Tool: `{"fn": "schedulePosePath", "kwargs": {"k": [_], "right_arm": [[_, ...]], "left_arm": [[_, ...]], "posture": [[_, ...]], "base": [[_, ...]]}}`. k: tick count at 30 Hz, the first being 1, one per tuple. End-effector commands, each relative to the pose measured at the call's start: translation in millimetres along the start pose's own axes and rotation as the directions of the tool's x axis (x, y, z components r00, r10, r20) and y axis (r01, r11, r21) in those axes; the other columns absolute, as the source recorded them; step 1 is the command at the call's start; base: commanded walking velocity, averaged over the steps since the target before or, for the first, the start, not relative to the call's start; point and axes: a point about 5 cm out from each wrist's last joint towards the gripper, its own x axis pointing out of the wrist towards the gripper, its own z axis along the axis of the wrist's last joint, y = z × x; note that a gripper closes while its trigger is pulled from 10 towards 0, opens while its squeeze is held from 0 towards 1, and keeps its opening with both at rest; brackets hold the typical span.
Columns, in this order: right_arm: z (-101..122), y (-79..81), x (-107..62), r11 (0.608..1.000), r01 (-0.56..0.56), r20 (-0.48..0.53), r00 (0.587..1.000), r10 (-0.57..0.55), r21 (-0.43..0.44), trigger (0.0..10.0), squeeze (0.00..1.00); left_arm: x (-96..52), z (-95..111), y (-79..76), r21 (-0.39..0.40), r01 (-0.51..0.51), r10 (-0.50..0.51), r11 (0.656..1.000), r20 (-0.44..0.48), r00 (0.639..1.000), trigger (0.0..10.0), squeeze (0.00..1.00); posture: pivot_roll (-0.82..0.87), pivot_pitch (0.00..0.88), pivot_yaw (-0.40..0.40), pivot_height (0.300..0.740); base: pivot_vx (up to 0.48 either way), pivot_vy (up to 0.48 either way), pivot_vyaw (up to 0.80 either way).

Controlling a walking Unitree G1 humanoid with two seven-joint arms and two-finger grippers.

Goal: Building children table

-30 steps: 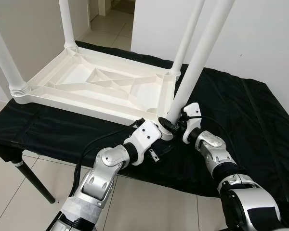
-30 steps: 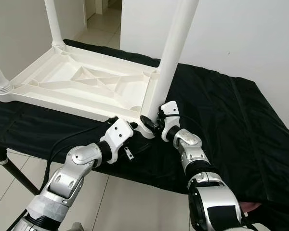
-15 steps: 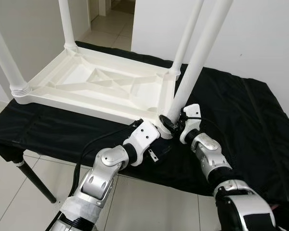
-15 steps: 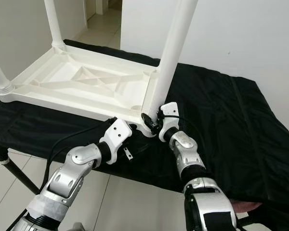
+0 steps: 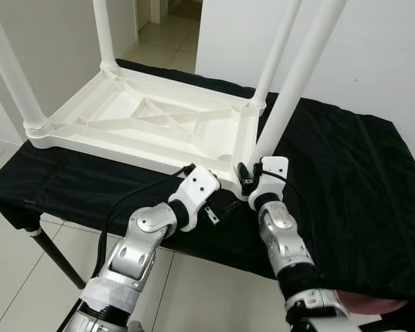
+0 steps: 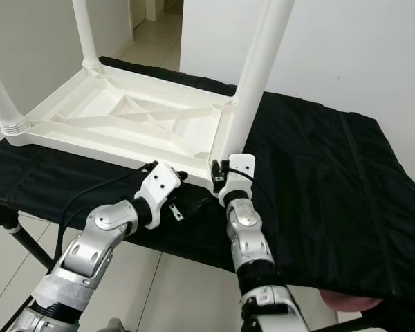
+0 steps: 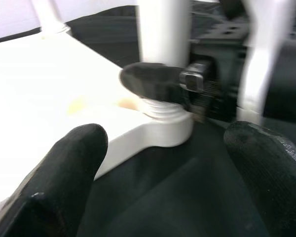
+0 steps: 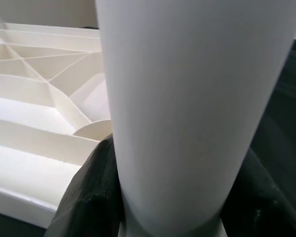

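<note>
Right gripper (image 6: pixel 217 173) is clamped on the near-right table leg (image 5: pixel 299 79) low down, just above the threaded collar where that leg meets the corner of the tabletop (image 5: pixel 152 128); in the right wrist view the leg (image 8: pixel 197 108) sits tight between the two black fingers (image 8: pixel 91 197), one on each side. Left gripper (image 5: pixel 188 168) rests at the near edge of the tabletop beside the same corner, its fingers (image 7: pixel 64 168) spread apart with nothing between them; the left wrist view looks past them at the leg's collar and the right gripper's finger wrapped around it, though that picture is blurred. One white plastic table, lying upside down on a black cloth (image 5: pixel 346 173) that covers a work table. Four legs counted, all pointing up: near-right, far-right (image 5: pixel 277 52), far-left (image 5: pixel 104 34) and near-left (image 5: pixel 14 69). Every leg is cut off by the top of the frame, so the ends are unseen. The underside shows crossed stiffening ribs. One of the right gripper's own black fingers shows on the left side of the leg in the head views. One dark leg of the work table (image 5: pixel 55 259) shows below the cloth at the left, over a tiled floor (image 5: pixel 14 277). An open doorway (image 5: pixel 169 21) lies beyond the far end.
</note>
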Motion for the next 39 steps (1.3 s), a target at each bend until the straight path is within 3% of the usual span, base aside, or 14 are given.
{"fn": "schedulePosePath", "kwargs": {"k": [1,4,9,10,20,23,24,26,28,30,35,37,39], "right_arm": [[-5.8,-8.4,-5.1,0.997,0.066,-0.038,0.997,-0.068,-0.044,10.0,0.0],[-1.3,-0.5,-8.9,0.999,0.032,-0.021,0.999,-0.032,-0.027,10.0,0.0],[1.4,-6.7,-10.0,0.998,0.055,-0.025,0.998,-0.056,-0.029,10.0,0.0],[2.0,-7.8,-9.9,0.999,0.045,-0.017,0.999,-0.045,-0.019,10.0,1.0],[13.9,-20.5,-5.0,0.996,-0.09,0.023,0.996,0.09,0.003,10.0,1.0],[17.5,-31.2,3.4,0.971,-0.234,0.009,0.972,0.234,-0.041,10.0,1.0],[17.0,-33.3,6.3,0.951,-0.306,-0.007,0.952,0.306,-0.038,10.0,0.0],[17.0,-33.3,6.3,0.951,-0.306,-0.007,0.952,0.306,-0.038,10.0,0.0],[13.4,-35.5,14.2,0.888,-0.456,-0.051,0.89,0.453,-0.058,10.0,0.0],[13.4,-35.5,14.2,0.888,-0.456,-0.051,0.89,0.453,-0.058,10.0,0.0],[9.4,-31.1,20.5,0.816,-0.571,-0.092,0.82,0.564,-0.084,10.0,0.0],[9.4,-31.1,20.5,0.816,-0.571,-0.092,0.82,0.564,-0.084,10.0,0.0],[4.5,-19.4,25.5,0.755,-0.65,-0.135,0.759,0.638,-0.084,10.0,0.0]], "left_arm": [[0.9,-2.2,3.1,-0.006,-0.057,0.057,0.998,-0.008,0.998,10.0,0.0],[-1.3,-5.7,4.6,-0.005,-0.073,0.073,0.997,-0.017,0.997,10.0,0.0],[-2.1,-6.5,5.0,-0.005,-0.084,0.084,0.996,-0.021,0.996,10.0,0.0],[-4.2,-6.6,4.7,-0.006,-0.084,0.084,0.996,-0.019,0.996,10.0,0.0],[-10.1,-9.9,2.2,-0.019,-0.093,0.092,0.996,-0.023,0.995,10.0,0.0],[-11.1,-9.7,0.2,-0.024,-0.086,0.086,0.996,-0.025,0.996,10.0,0.0],[-11.9,-9.7,-1.5,-0.026,-0.075,0.075,0.997,-0.026,0.997,10.0,0.0],[-11.9,-9.7,-1.5,-0.026,-0.075,0.075,0.997,-0.026,0.997,10.0,0.0],[-12.7,-8.9,-4.0,-0.026,-0.051,0.05,0.998,-0.027,0.998,10.0,0.0],[-12.7,-8.9,-4.0,-0.026,-0.051,0.05,0.998,-0.027,0.998,10.0,0.0],[-12.4,-7.7,-3.9,-0.019,-0.04,0.039,0.999,-0.026,0.999,10.0,0.0],[-12.4,-7.7,-3.9,-0.019,-0.04,0.039,0.999,-0.026,0.999,10.0,0.0],[-9.6,-5.7,-3.4,-0.017,-0.038,0.038,0.999,-0.019,0.999,10.0,0.0]], "posture": [[0.0,0.0,-0.098,0.74],[0.0,0.0,-0.099,0.74],[0.01,0.0,-0.107,0.74],[0.02,0.0,-0.11,0.74],[0.03,0.0,-0.123,0.74],[0.03,0.0,-0.123,0.74],[0.03,0.0,-0.121,0.74],[0.03,0.0,-0.121,0.74],[0.04,0.0,-0.114,0.74],[0.04,0.0,-0.114,0.74],[0.04,0.0,-0.111,0.74],[0.04,0.0,-0.111,0.74],[0.04,0.0,-0.113,0.74]], "base": [[0.0,0.0,0.0],[0.0,0.0,0.0],[0.0,0.0,0.0],[0.0,0.0,0.0],[0.0,0.0,0.0],[0.0,0.0,0.0],[0.0,0.0,0.0],[0.0,0.0,0.0],[0.0,0.0,0.0],[0.0,0.0,0.0],[0.0,0.0,0.0],[0.0,0.0,0.0],[0.0,0.0,0.0]]}}
